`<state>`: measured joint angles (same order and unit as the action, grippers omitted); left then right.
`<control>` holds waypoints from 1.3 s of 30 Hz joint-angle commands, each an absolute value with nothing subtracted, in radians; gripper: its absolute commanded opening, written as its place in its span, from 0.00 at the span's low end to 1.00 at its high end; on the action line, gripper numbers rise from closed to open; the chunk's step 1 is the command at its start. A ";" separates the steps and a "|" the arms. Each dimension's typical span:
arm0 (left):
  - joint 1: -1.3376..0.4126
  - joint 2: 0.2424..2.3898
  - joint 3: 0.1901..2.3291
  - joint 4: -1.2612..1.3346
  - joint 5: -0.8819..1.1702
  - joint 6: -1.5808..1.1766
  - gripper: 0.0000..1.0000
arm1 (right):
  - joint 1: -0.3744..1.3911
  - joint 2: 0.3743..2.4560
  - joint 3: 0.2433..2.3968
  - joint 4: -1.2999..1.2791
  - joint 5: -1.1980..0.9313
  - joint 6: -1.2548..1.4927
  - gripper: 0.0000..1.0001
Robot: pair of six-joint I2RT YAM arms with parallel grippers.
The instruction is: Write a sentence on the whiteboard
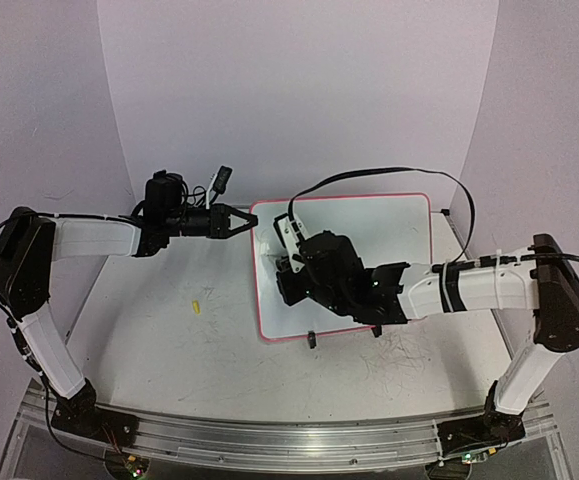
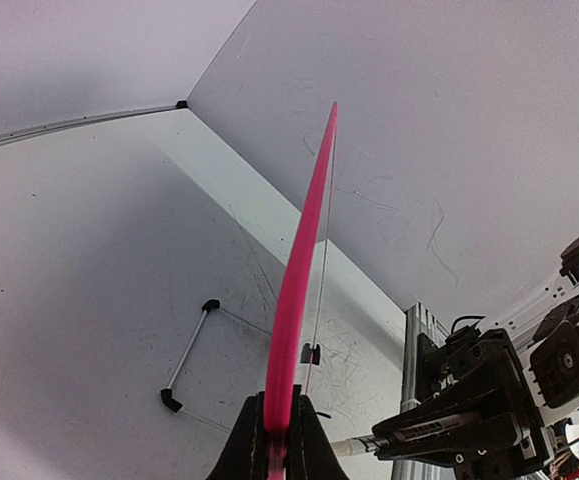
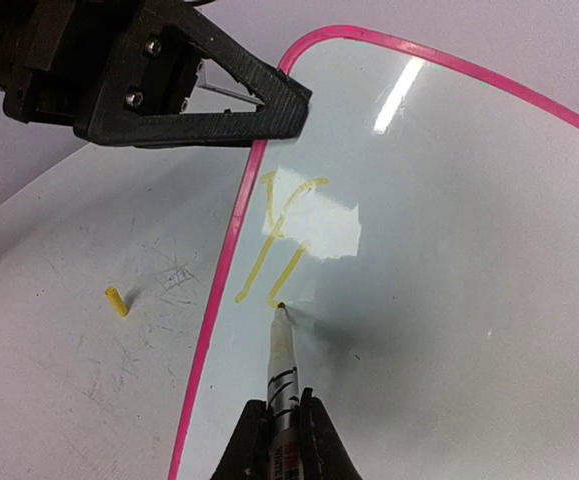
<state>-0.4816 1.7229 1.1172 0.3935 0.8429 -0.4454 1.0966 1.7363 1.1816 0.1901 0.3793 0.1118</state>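
The whiteboard [image 1: 389, 240] looks thin, stiff, slippery (grab the rim [image 2: 299, 260]): left tool [image 2: 277, 425] pinches it, right tool [image 3: 281, 425] pinches the yellow marker [image 3: 281, 355].

sentence [image 3: 274, 232]: not readable in top view
board [image 3: 449, 300]: cut off right and bottom, right wrist view
marker [image 3: 280, 350]: rear hidden in right gripper [image 3: 284, 405]

backdrop [image 1: 299, 90]: plain pale lilac, flat-walled | table [image 1: 169, 340]: white, scuffed | rail [image 1: 269, 440]: aluminium, near edge
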 commanded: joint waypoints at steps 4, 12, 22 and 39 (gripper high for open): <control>-0.502 1.729 1.122 0.405 0.864 -0.451 0.02 | 1.083 1.690 1.173 0.159 0.491 0.139 0.00; -0.502 1.727 1.121 0.405 0.865 -0.451 0.02 | 1.069 1.728 1.223 0.188 0.468 0.125 0.00; -0.502 1.727 1.121 0.405 0.866 -0.451 0.02 | 1.067 1.756 1.260 0.203 0.450 0.112 0.00; -0.503 1.730 1.121 0.405 0.865 -0.451 0.02 | 1.068 1.770 1.262 0.194 0.369 0.107 0.00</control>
